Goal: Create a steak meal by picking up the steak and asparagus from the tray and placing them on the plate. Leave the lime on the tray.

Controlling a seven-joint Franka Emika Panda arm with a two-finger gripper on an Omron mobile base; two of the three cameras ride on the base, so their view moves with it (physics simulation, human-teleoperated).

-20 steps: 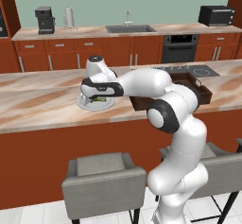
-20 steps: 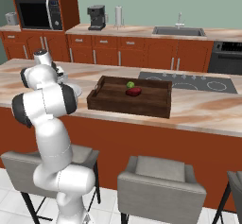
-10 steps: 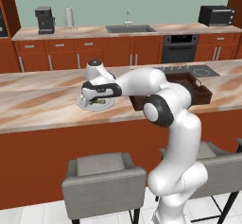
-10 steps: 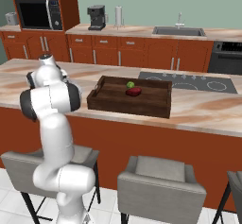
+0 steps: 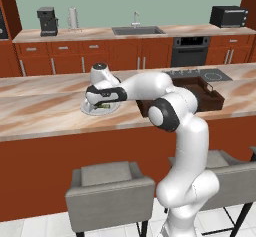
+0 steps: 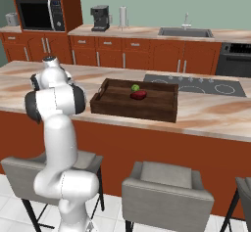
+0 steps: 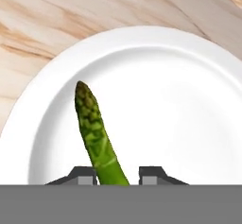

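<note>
My gripper (image 7: 117, 176) is shut on the asparagus (image 7: 97, 133), a thin green stalk that points up and away from the fingertips (image 7: 83, 176) over the white plate (image 7: 189, 100). In the left base view the gripper (image 5: 103, 103) hovers just above the plate (image 5: 86, 111) on the marble counter, left of the tray (image 5: 209, 94). The dark wooden tray (image 6: 132, 109) holds the dark red steak (image 6: 138, 95) and, right behind it, the round green lime (image 6: 135, 87). My own arm covers the plate in the right base view.
A black cooktop (image 6: 206, 85) is set into the counter behind the tray. Grey stools (image 5: 110, 186) stand along the counter's near side. The back wall carries a sink (image 5: 137, 30), a coffee machine (image 5: 48, 21) and cabinets.
The hand has sunk slightly toward the plate, still gripping the asparagus. The steak and lime have not moved.
</note>
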